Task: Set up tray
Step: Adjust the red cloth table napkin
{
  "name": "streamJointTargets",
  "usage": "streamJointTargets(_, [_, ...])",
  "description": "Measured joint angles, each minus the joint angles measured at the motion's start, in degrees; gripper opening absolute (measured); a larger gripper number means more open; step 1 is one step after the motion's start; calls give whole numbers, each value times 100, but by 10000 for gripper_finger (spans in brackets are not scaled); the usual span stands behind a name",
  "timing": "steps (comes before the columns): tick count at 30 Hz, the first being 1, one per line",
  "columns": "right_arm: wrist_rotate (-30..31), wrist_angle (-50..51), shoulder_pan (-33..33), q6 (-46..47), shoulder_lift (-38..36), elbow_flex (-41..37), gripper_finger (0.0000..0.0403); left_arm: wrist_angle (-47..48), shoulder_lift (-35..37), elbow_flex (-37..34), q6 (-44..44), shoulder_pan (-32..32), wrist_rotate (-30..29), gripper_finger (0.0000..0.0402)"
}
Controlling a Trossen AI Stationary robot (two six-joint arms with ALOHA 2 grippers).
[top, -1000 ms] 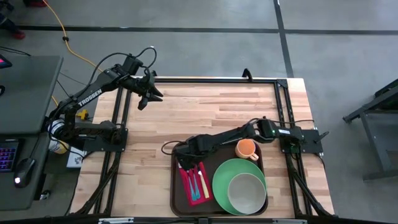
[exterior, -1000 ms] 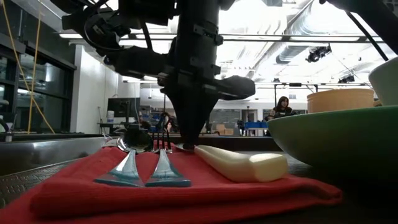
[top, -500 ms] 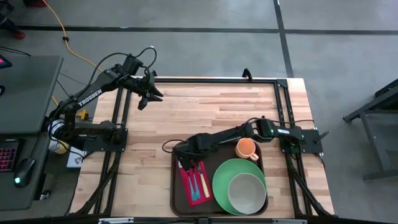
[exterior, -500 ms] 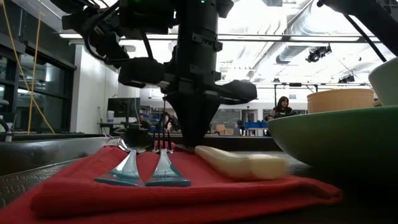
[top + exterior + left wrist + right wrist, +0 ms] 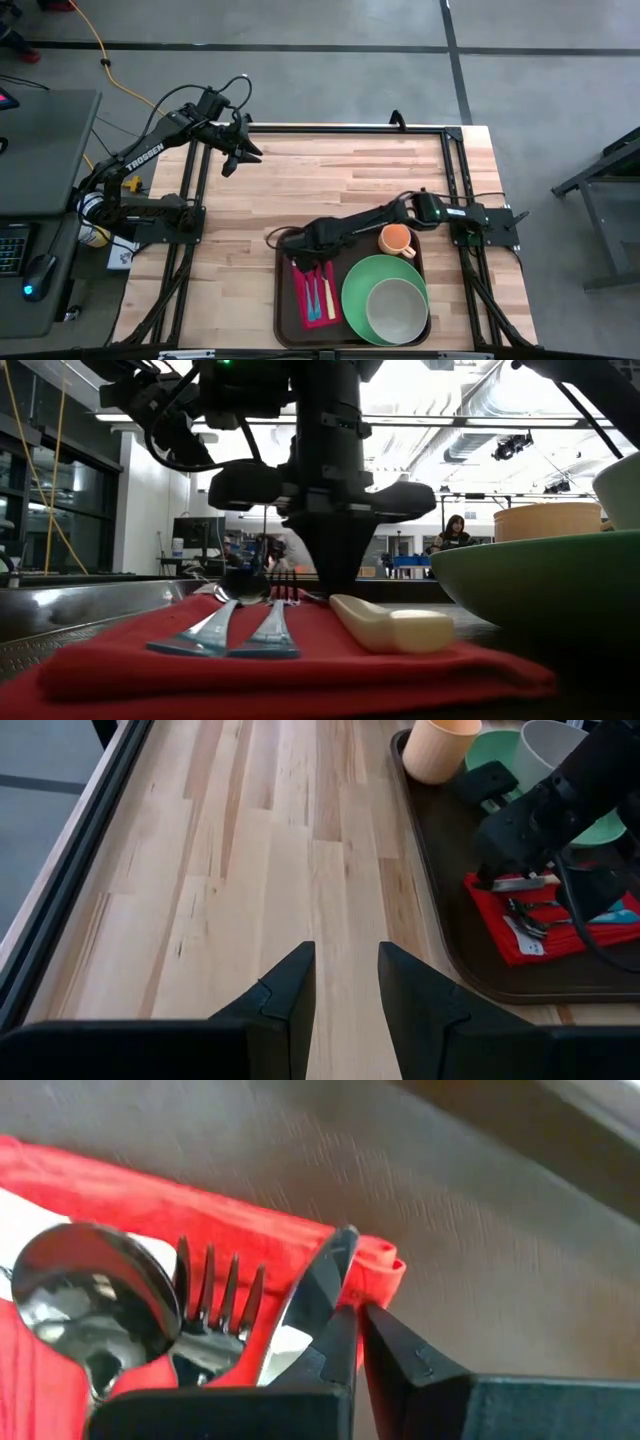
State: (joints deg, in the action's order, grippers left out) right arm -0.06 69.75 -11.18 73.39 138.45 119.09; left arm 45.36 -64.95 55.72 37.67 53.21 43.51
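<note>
Tray: one dark brown tray [image 5: 283,322] is seen at the table's [image 5: 300,190] near edge, right of centre, its long axis set across the table.
Contents: one red napkin [image 5: 308,300], one spoon [image 5: 215,622], one fork [image 5: 275,626], one cream-handled knife [image 5: 390,630], one green plate [image 5: 355,290] (a bowl [image 5: 397,308] on it), one orange cup [image 5: 396,239].
Right end effector [image 5: 350,1330]: fingers nearly closed, pinched on the napkin's far corner beside the knife blade.
Left end effector [image 5: 345,990]: narrowly parted, held over the table's far left.

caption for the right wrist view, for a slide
Right gripper with jaws pinched on the corner of the red napkin beside the spoon and fork on the tray.
</note>
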Motion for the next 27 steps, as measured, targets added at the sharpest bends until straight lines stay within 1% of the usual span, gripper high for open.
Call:
streamJointTargets(14, [-203, 83, -329, 730, 0, -2, 0, -11, 0, 0, 107, 0, 0, 140])
streamJointTargets(27, [-216, -210, -766, 1577, 0, -2, 0, -10, 0, 0, 151, 0, 2, 140])
